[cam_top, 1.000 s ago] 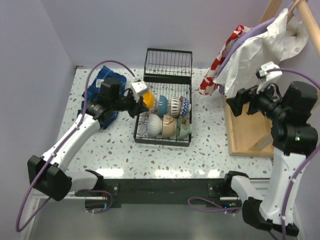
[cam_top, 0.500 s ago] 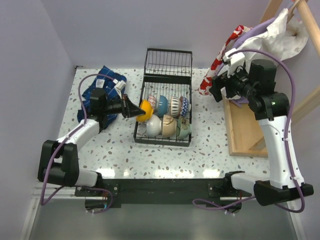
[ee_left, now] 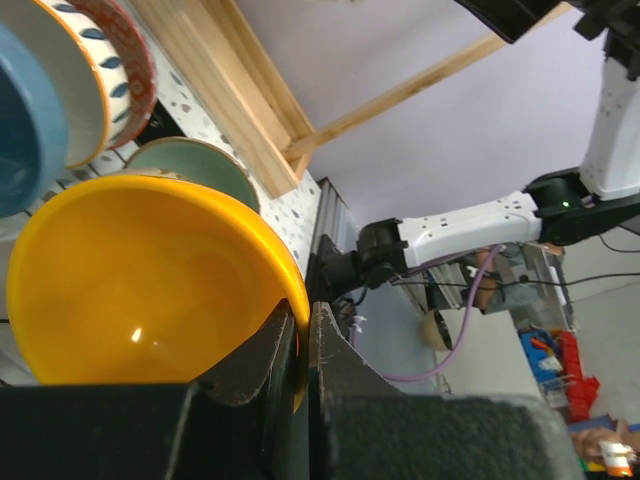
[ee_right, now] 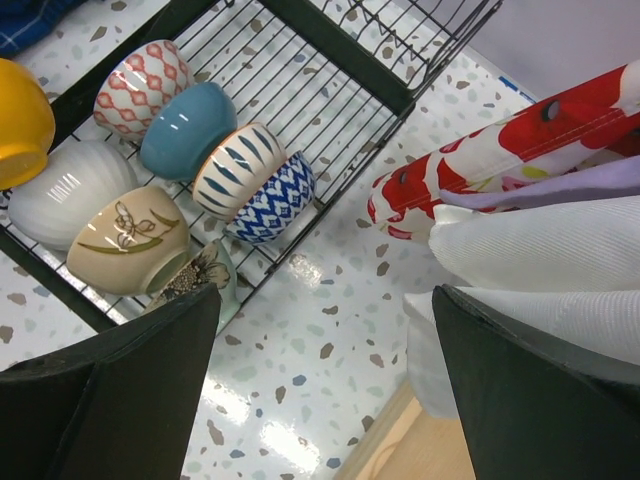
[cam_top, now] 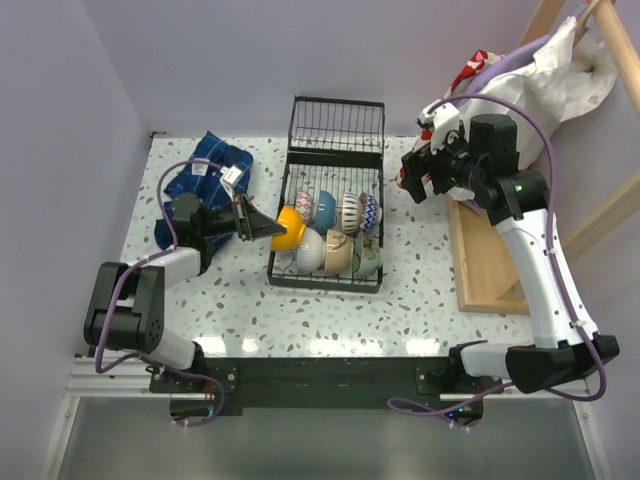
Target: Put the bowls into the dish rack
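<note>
The black wire dish rack [cam_top: 325, 282] stands mid-table and holds several bowls on their sides, among them white [cam_top: 307, 251], beige [cam_top: 338, 252] and blue [cam_top: 325, 209] ones. My left gripper [cam_top: 268, 230] is shut on the rim of a yellow bowl [cam_top: 290, 226] at the rack's left edge; in the left wrist view its jaws pinch that yellow bowl's [ee_left: 140, 270] rim. My right gripper [cam_top: 418, 172] is open and empty, raised to the right of the rack. In the right wrist view the rack [ee_right: 330, 60], its bowls and the yellow bowl [ee_right: 22, 122] lie below the right gripper [ee_right: 325, 345].
A blue cloth [cam_top: 207, 172] lies at the back left. A wooden frame [cam_top: 482, 262] with white [cam_top: 520, 95] and red patterned [cam_top: 450, 110] cloths hanging on it stands at the right, close to my right arm. The rack's upright end panel [cam_top: 337, 127] faces the back wall.
My left arm has turned its gripper level, still holding the yellow bowl at the rack's left edge. My right arm has swung left toward the rack.
</note>
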### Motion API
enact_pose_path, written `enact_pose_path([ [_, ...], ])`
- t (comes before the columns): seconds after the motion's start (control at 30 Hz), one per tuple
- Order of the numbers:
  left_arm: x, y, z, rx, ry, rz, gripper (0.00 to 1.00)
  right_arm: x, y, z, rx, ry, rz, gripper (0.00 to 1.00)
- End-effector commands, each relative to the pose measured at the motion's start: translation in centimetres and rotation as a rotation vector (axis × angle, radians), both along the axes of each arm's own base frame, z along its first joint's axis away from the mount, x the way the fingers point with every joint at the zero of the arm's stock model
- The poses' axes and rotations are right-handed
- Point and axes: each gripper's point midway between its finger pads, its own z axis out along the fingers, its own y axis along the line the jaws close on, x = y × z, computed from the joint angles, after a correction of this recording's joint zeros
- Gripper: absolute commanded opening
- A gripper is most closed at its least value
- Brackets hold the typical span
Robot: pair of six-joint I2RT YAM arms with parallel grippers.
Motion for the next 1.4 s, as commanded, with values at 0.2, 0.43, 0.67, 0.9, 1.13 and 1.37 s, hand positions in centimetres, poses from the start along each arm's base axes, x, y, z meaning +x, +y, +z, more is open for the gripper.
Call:
enact_pose_path([
  [0.2, -2.2, 1.1, 1.5, -0.106, -0.029, -0.016, 0.00, -1.0, -1.0, 0.8, -0.030, -0.053, -0.030, 0.93],
  [0.43, -0.8, 2.0, 0.7, -0.142, 0.043, 0.051, 0.00, -1.5, -1.5, 1.0, -0.050, -0.054, -0.038, 0.94],
  [0.67, 0.1, 2.6, 0.1, -0.179, 0.083, 0.095, 0.00, -2.0, -1.7, 0.6, -0.060, -0.047, -0.040, 0.95],
  [0.9, 0.5, 3.7, 4.2, -0.248, 0.027, 0.070, 0.00, -2.4, -2.1, 0.0, -0.078, -0.038, -0.047, 0.95],
  [1.13, 0.1, 3.9, 3.6, -0.234, 0.055, 0.085, 0.00, -1.9, -1.8, -0.3, -0.069, -0.035, -0.040, 0.95],
  [1.37, 1.1, 3.8, 1.8, -0.208, 0.091, 0.088, 0.00, -2.0, -1.8, -0.4, -0.070, -0.037, -0.041, 0.95],
])
